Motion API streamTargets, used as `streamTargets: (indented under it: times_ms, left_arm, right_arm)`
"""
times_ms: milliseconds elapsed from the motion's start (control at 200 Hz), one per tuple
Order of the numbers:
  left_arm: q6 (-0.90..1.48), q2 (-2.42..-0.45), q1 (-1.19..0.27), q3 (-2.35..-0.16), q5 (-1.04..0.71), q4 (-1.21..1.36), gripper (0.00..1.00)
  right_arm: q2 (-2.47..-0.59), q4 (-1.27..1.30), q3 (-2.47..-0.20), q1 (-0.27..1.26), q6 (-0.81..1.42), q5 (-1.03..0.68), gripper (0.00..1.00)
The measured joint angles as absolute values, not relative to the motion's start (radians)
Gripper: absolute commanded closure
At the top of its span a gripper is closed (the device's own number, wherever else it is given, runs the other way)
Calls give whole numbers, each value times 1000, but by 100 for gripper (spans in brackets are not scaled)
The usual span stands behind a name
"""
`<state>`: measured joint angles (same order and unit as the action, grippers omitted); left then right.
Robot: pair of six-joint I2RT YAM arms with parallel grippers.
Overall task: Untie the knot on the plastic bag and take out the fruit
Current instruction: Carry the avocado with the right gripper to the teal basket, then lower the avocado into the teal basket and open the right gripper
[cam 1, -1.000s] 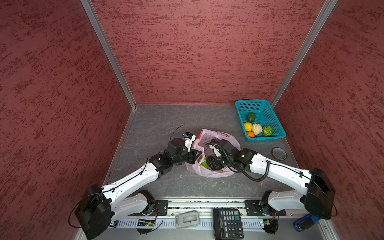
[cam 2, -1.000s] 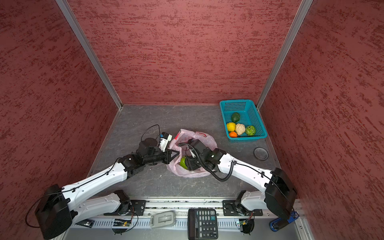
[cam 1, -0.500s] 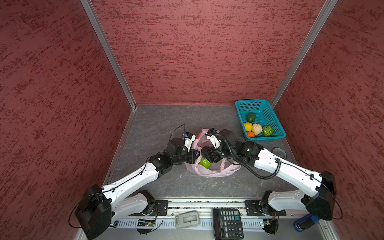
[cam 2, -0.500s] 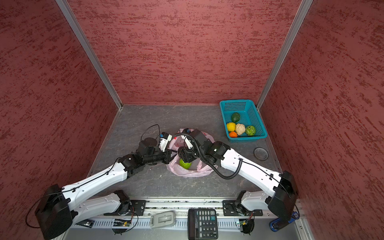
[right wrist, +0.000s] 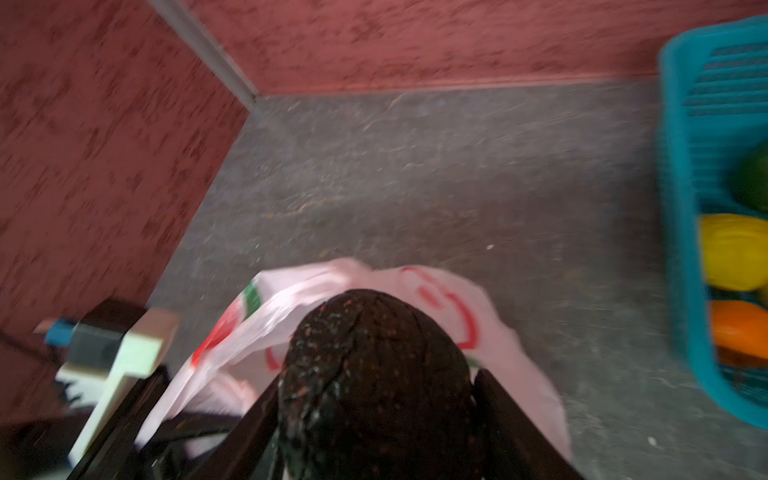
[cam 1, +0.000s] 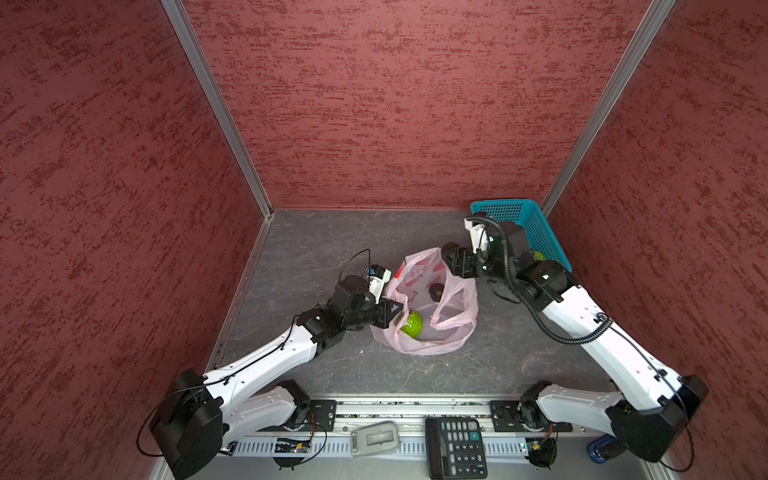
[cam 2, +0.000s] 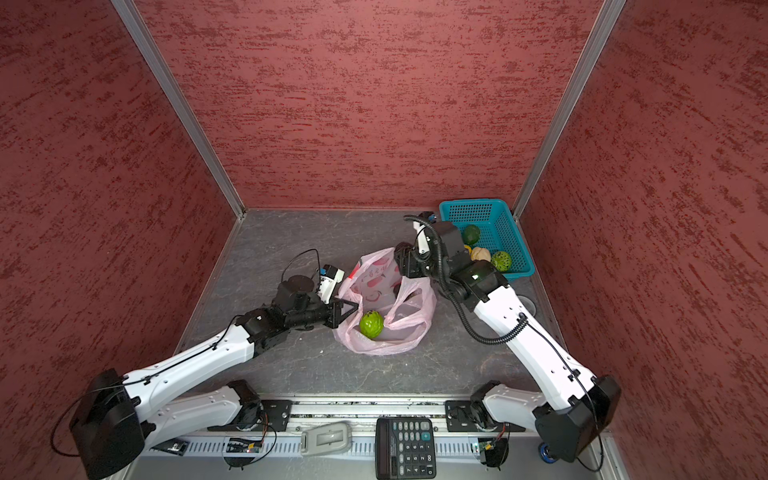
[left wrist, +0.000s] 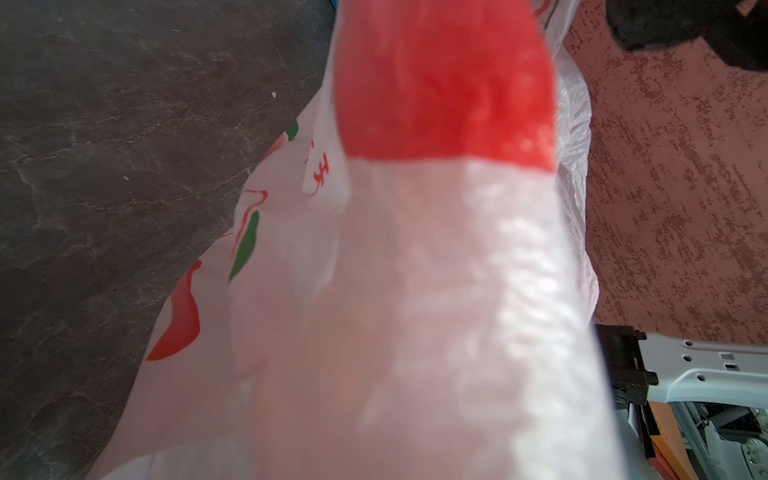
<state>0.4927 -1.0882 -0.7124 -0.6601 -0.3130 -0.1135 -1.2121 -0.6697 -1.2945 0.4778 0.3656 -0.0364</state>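
Red textured walls (cam 1: 395, 104) enclose a grey stone-pattern table (cam 1: 316, 249), and both arms reach in toward mid-table. The plastic bag (cam 1: 453, 328) lies slumped at mid-table in both top views. Its film is pale pink with red print, its mouth gapes upward and its handle loops hang loose. The teal basket (cam 2: 505, 224) stands in the far right corner, apart from the bag. A calculator (cam 1: 455, 446) lies on the front rail. The left gripper (cam 1: 394, 311) is at the bag's left rim with its jaws pinched together on the film, and bag film fills the left wrist view right up to the lens. The right gripper (right wrist: 376, 399) hangs above the bag's far right edge, between bag and basket. Its jaws are part-spread and clamped on a dark brown fruit (right wrist: 370, 340), with one finger (right wrist: 257, 415) on each flank. The right wrist view is blurred. A light green fruit (cam 2: 371, 324) rests inside the bag, just beside the left gripper. In the basket are a dark green fruit (cam 2: 471, 234), a cream fruit (cam 2: 480, 253), a netted green fruit (cam 2: 501, 260), a yellow fruit (right wrist: 733, 251) and an orange fruit (right wrist: 739, 332).
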Motion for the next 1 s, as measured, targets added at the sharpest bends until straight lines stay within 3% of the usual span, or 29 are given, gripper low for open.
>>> streamTargets:
  times_ms: [170,316,666,781,897,1002]
  left_arm:
    - [493,-1088,-717,-660,-312,-116,100]
    - [493,-1088,-723,-660,-311,-121,100]
    - [506,-1100,-746,-665,-293,-119,100]
    - [511,-1101,-754,-670,-282,-118,100]
    - [519,-1101,-761,-672,-268,-115,100]
    - [523,-1101,-767,-672,-255,-114,100]
  right_arm:
    - [-1236,-591,-1254,238,385,-16,58]
    - [-1370,-495,-1241,74,397,-19,58]
    - [-1862,-381,-1453,-47,383,-46,56]
    - [-1965,-384,-1541,-56,374,-67,47]
    - [-2028,-397,-1618,-57,365,-80,25]
    - [-2033,-406,-1634,-57,359,-81,17]
